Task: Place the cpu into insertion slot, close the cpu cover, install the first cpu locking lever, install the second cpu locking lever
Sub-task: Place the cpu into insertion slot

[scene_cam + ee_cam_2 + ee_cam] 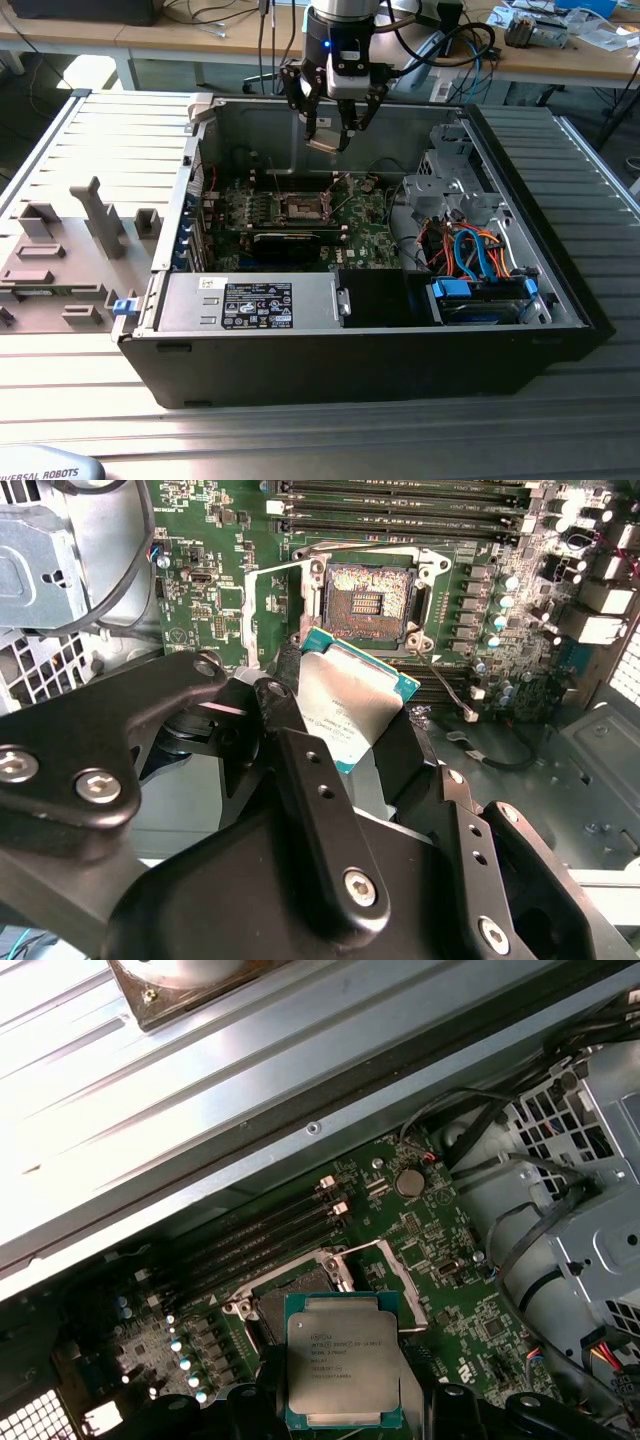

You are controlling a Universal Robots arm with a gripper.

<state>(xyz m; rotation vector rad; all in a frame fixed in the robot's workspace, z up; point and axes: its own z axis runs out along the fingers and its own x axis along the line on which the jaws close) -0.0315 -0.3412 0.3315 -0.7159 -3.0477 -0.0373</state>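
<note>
Above insertion slot (368,598) clear; cpu cover (248,615) raised.

Small print on the cpu (343,1365); more on a white label (258,303) — most not readable.

The cpu (345,1365) has a smooth silver-grey metal top.
</note>
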